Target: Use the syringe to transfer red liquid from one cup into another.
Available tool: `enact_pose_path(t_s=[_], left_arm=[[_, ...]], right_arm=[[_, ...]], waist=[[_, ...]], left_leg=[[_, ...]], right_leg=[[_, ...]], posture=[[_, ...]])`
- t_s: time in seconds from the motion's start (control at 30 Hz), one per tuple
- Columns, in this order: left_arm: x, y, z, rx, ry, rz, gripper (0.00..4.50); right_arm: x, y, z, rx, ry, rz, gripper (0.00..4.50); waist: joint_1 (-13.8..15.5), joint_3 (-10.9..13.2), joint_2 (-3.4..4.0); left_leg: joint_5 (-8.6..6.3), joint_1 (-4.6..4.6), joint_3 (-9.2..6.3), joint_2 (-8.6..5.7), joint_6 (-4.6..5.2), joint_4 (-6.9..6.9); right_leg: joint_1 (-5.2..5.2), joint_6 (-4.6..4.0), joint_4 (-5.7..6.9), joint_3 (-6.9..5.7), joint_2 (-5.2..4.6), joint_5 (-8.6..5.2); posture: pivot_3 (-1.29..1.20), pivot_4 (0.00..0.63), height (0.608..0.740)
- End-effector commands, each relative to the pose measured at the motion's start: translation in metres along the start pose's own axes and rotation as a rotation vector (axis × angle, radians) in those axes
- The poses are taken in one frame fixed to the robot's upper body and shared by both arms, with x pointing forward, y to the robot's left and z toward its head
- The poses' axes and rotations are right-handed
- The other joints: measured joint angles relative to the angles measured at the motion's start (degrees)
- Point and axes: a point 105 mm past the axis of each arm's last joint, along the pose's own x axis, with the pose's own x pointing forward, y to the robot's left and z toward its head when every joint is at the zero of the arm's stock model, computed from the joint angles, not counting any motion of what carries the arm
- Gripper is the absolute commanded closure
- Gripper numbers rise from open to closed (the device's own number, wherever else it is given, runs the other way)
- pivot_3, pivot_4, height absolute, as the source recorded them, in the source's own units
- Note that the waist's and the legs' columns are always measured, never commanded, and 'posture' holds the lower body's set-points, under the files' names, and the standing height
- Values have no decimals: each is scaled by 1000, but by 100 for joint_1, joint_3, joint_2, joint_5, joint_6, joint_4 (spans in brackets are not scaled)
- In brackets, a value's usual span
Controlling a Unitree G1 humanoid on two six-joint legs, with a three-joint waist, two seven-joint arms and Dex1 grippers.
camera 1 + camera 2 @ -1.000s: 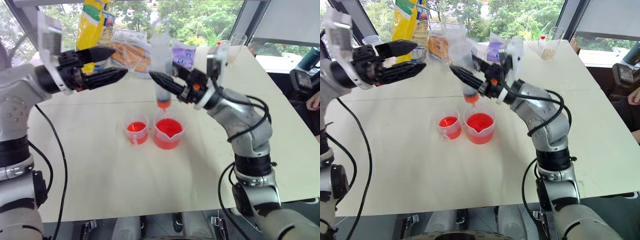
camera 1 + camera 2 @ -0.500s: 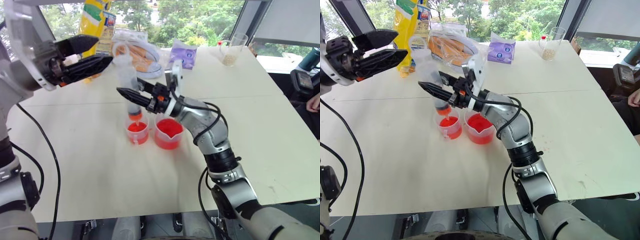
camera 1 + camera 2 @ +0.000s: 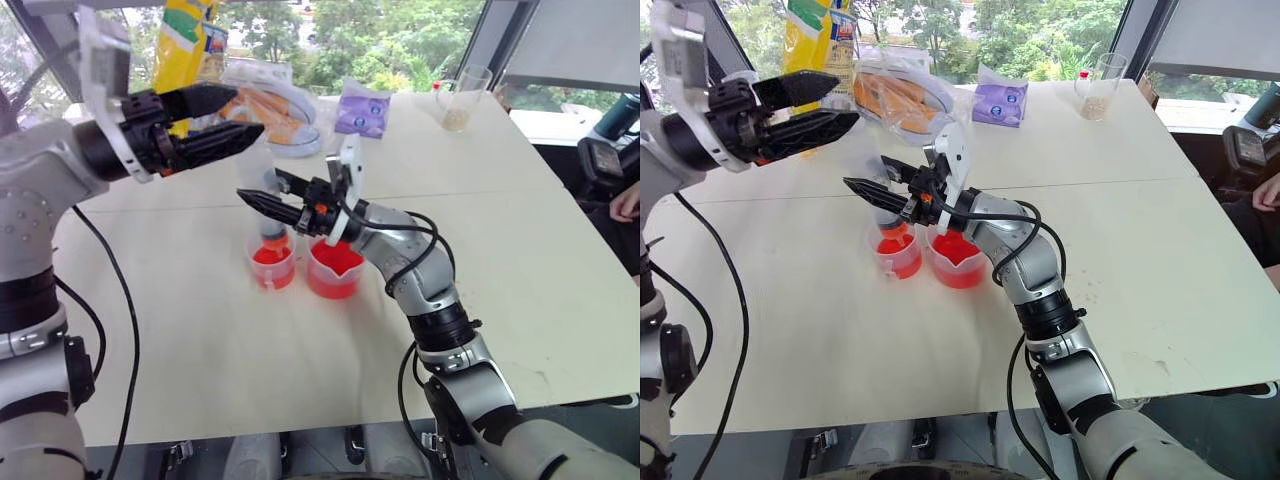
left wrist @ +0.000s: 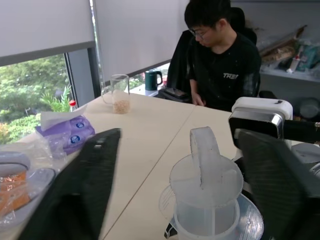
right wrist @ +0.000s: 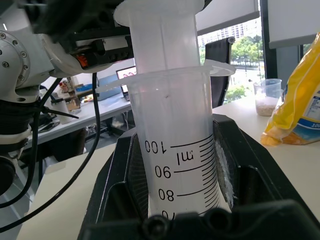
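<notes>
So the right gripper (image 3: 862, 188) has its jaws clamped on the barrel of the syringe (image 3: 268, 190), holding it upright with the orange tip poking down into the smaller cup (image 3: 272, 262). That reads like the emptying step: the barrel is steadied over the target cup so the plunger can be pushed. The left gripper (image 3: 245, 116) hangs just above the plunger top at about 11 o'clock from the cups, jaws partway apart with nothing clamped in them, probably lined up to press down. In the left wrist view the plunger's ring handle (image 4: 204, 154) sits right between those two fingers (image 4: 80, 195).

The spouted beaker (image 3: 335, 268) touches the small cup's side at 3 o'clock, and both hold red liquid (image 3: 336, 258).

It all sits on a pale table (image 3: 200, 360) by big windows with trees outside. At the far edge are a yellow bag (image 3: 186, 40), a purple packet (image 3: 362, 108) and a glass with grains (image 3: 462, 98). A person in a black shirt (image 4: 220, 65) is seated at the table's corner.
</notes>
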Motion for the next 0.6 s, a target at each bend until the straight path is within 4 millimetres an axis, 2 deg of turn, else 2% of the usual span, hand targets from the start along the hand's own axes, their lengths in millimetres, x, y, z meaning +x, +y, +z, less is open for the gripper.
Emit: enact_pose_path(t_s=[0.03,0.17,0.37,0.5,0.6], left_arm=[[0,-2,11,43,-33,-5,2509],[1,-3,11,41,-39,-9,4445],[2,-9,-2,38,13,-35,4445],[1,-12,-19,25,59,-48,4445],[1,-11,-23,29,64,-39,4445]], right_arm=[[3,3,11,-22,-46,14,3088],[2,3,10,-25,-42,14,3088],[4,3,13,-32,-43,17,3088],[7,-1,27,-46,-70,11,3088],[8,-3,34,-51,-84,5,3088]], waist=[[4,0,0],[15,0,0],[7,0,0],[2,0,0],[6,0,0]], left_leg=[[0,0,0,0,0,0],[0,0,0,0,0,0],[0,0,0,0,0,0],[0,0,0,1,0,0],[0,0,0,1,0,0]], right_leg=[[0,0,0,0,0,0],[1,0,0,0,-1,0],[0,0,0,0,-1,0],[0,0,0,0,-1,0],[0,0,0,0,0,0]], posture=[[0,150,740],[0,150,740],[0,150,740],[0,150,740],[0,150,740]])
